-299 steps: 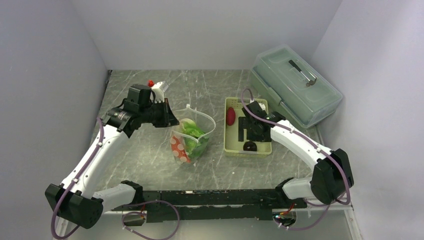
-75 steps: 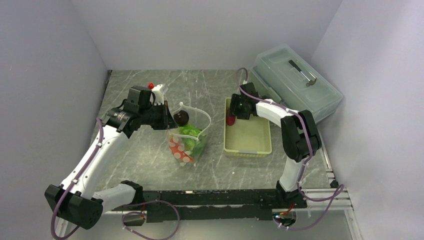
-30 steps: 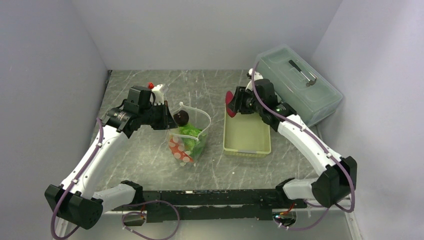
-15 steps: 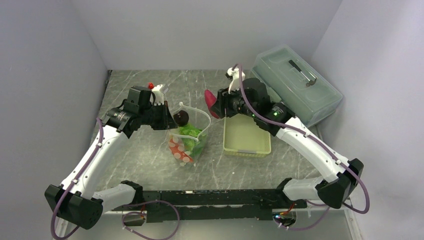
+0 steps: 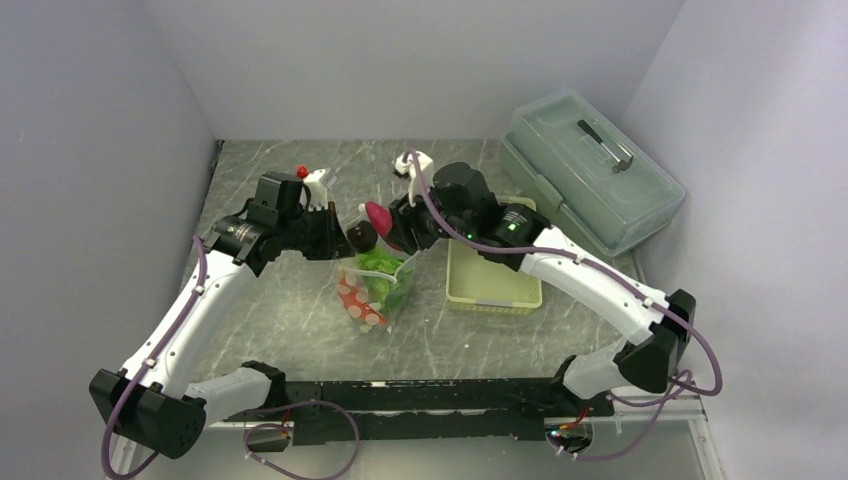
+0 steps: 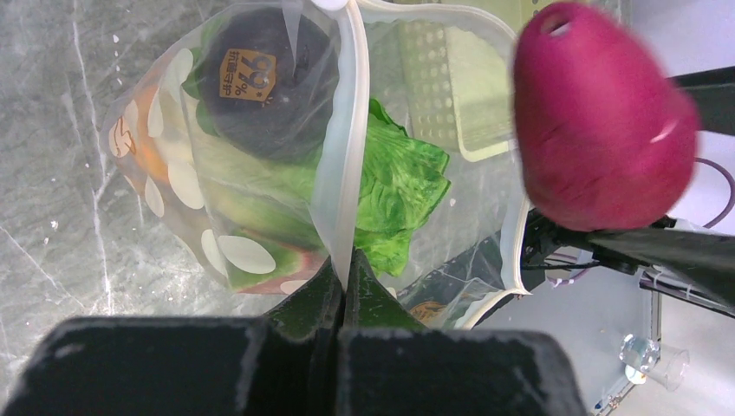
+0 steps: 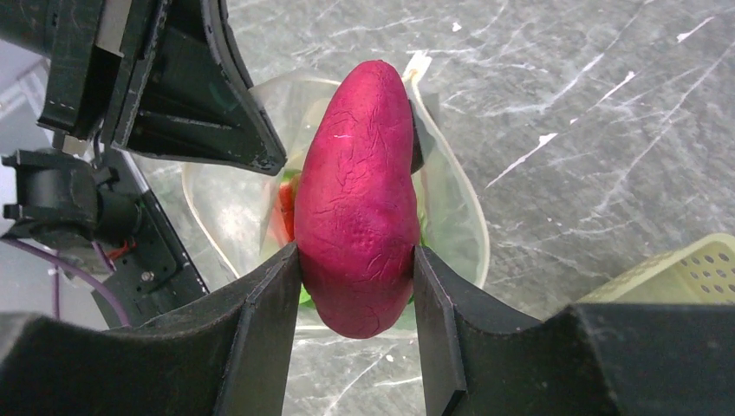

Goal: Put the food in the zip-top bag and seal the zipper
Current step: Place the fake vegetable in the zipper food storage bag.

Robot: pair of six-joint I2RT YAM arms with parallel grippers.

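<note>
Top external view: left gripper [image 5: 338,240] and right gripper [image 5: 392,226] meet above the bag [image 5: 372,292], which stands on the grey marbled surface [image 5: 300,310]
Left gripper: jaws pressed together on the bag's near rim, pinching the zipper strip [image 6: 338,173] and holding the mouth up and open
Right gripper: jaws pinching the red long piece [image 7: 357,191] across its lower half, with one finger [image 7: 260,321] on each side
Red long piece: in the air over the open mouth of the bag, its free end pointing away from the right wrist; whether it touches the rim cannot be told
Bag: clear pouch with red-and-white spots, upright, just left of the basket [image 5: 495,290]
Lettuce [image 6: 399,186]: leafy green, inside the bag, below the mouth
Dark ball [image 6: 260,87]: carries a small orange label; seen through the spotted wall, high up near the rim and close to the left jaws
Basket: pale green, slotted, lying on the surface below the right arm
Box [image 5: 590,170]: translucent, lidded, in the far right corner, beyond the basket
</note>
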